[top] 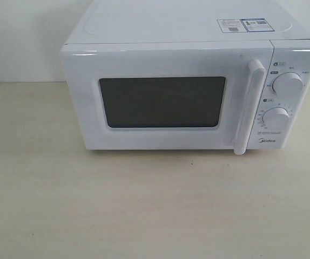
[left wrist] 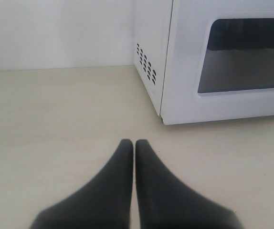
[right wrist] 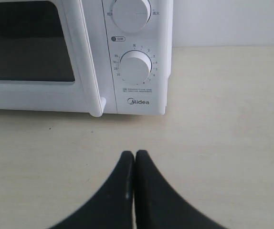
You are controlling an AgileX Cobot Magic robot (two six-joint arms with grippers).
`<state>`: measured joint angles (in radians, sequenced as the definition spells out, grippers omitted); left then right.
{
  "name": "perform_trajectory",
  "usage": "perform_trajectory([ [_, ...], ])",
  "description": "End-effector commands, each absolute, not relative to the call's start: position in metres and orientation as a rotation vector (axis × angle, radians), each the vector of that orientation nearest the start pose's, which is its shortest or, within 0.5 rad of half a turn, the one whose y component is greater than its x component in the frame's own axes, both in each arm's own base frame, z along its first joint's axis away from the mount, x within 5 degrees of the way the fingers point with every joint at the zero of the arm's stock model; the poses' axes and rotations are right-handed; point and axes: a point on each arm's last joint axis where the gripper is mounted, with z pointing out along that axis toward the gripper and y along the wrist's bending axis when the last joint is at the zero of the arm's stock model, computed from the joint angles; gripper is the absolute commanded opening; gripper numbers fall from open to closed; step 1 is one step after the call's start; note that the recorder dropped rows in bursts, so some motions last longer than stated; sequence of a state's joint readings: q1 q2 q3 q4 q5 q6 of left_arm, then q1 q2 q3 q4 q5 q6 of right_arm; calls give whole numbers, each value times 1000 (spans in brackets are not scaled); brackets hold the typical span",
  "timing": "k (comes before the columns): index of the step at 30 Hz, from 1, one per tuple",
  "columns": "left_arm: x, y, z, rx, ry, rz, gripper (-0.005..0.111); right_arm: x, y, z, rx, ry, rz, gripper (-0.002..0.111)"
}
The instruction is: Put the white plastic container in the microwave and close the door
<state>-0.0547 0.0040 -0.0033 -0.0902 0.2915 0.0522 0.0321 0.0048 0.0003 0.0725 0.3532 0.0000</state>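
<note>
The left black gripper (left wrist: pixel 133 143) and the right black gripper (right wrist: pixel 134 154) each hang empty over the pale beige tabletop (top: pixel 144 205), fingertips pressed together. Beyond them stands the large white box-shaped microwave (top: pixel 171 29), its white door (top: pixel 163 65) flush shut (white vertical bar handle (top: pixel 252 105) at the dial side). The dark rectangular window (top: pixel 162 101) hides the inside.

White Midea microwave (top: pixel 160 27), door (top: pixel 163 102) shut.
Dark window (top: pixel 163 102), vertical bar handle (top: pixel 250 105), 2 round dials (top: pixel 287 84) on its right.
</note>
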Motion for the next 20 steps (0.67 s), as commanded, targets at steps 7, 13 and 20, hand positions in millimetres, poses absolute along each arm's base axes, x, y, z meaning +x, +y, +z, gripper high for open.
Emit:
perform_trajectory([
  [7,55,-3,187,2,1776,-54,4,53,4,182,16,1832,89,0],
  [13,55,-3,187,2,1776,-54,4,53,4,182,16,1832,89,0],
  [20,55,-3,187,2,1776,-54,4,53,4,182,16,1832,89,0],
])
